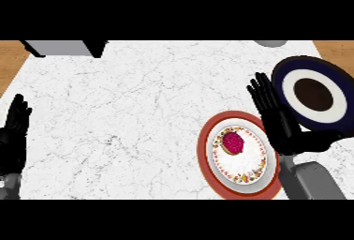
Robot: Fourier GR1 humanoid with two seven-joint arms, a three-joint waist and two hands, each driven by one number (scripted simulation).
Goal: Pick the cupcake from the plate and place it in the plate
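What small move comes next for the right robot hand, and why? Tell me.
Probably shift the right robot hand a little toward the view's right and up, over the dark blue plate's rim. Its fingers are straight and hold nothing, it sits between the red-rimmed plate and the dark blue plate, and the cupcake is on the red-rimmed plate.

The robot's right black hand (279, 123) shows at the right of the head view, its fingers straight and close together, pointing up and slightly left, thumb sticking out to the right. Its grey forearm (311, 182) comes in from the lower right edge. The left black hand (14, 136) rests open at the left edge, fingers up.
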